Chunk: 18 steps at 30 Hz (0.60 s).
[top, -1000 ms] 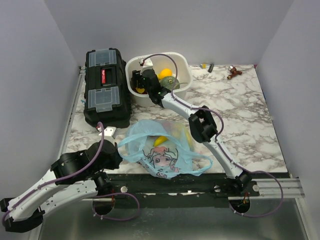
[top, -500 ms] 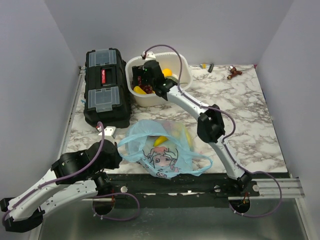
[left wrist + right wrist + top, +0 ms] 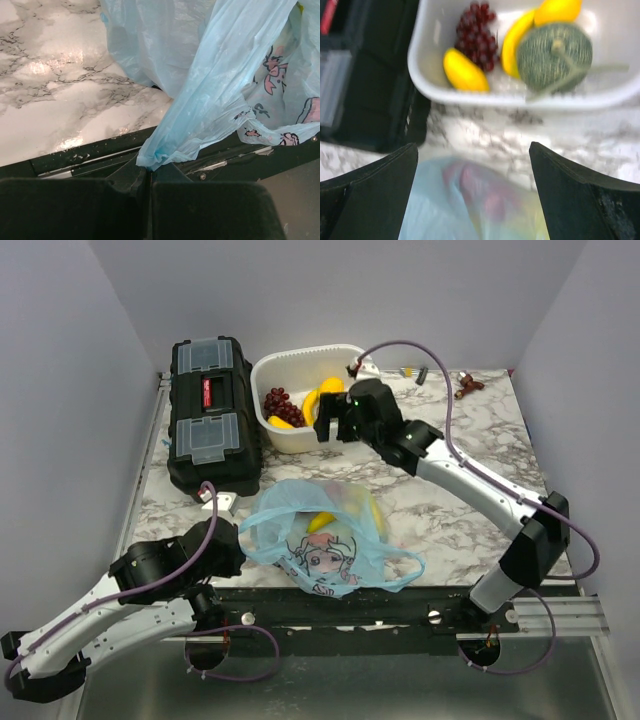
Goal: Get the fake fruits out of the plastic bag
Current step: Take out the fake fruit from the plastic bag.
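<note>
The light-blue plastic bag (image 3: pixel 320 540) lies at the table's front edge, with a yellow fruit (image 3: pixel 320 520) showing inside. My left gripper (image 3: pixel 148 167) is shut on a fold of the bag (image 3: pixel 215 90) at its left side. My right gripper (image 3: pixel 330 422) is open and empty above the front rim of the white tub (image 3: pixel 300 440). In the right wrist view the gripper (image 3: pixel 474 150) looks down on the grapes (image 3: pixel 477 35), banana (image 3: pixel 512 42), melon (image 3: pixel 554 56) and a yellow piece (image 3: pixel 465 70) in the tub (image 3: pixel 520 97). The blurred bag (image 3: pixel 435 210) below holds a red piece (image 3: pixel 485 195).
A black toolbox (image 3: pixel 208 415) stands left of the tub. An orange-yellow lemon (image 3: pixel 557 10) lies in the tub. The small white piece near the bag's left is the camera mount on my left arm. Small bits (image 3: pixel 467 385) lie at the back right. A black rail runs along the front edge.
My right gripper has come up out of the tub and back toward its front rim, open; the arm has swung to the right. The left arm and bag have hardly moved.
</note>
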### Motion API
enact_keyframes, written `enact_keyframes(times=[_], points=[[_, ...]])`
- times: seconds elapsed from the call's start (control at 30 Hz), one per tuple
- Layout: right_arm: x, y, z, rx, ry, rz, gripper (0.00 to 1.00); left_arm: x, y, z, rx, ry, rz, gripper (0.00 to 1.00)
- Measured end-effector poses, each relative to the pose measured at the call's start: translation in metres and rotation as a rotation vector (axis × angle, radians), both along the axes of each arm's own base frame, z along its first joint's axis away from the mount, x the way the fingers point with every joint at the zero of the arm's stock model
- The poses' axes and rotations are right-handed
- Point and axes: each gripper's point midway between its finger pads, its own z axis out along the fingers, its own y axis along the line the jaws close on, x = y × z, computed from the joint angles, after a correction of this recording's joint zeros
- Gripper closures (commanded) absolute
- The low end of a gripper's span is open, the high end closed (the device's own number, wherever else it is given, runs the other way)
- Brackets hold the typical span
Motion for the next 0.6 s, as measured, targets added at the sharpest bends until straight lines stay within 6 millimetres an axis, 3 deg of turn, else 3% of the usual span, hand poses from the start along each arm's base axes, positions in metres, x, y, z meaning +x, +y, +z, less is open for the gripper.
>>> enact_keyframes(times=[0.13, 0.23, 0.4, 0.6], points=[[-0.062, -0.011, -0.052, -0.078, 0.118, 0.062, 0.07, 0.0, -0.001, -0.002, 0.016, 0.01, -0.001, 1.0], [-0.112, -0.014, -0.077, -0.15, 0.187, 0.137, 0.12, 0.0, -0.001, -0.002, 0.016, 0.01, -0.001, 1.0], [-0.181, -0.029, -0.085, -0.184, 0.203, 0.277, 0.25, 0.001, -0.001, -0.003, 0.023, 0.015, -0.001, 1.0], [-0.226, -0.036, -0.078, -0.169, 0.14, 0.434, 0.35, 0.002, -0.003, -0.011, 0.08, 0.047, -0.007, 1.0]])
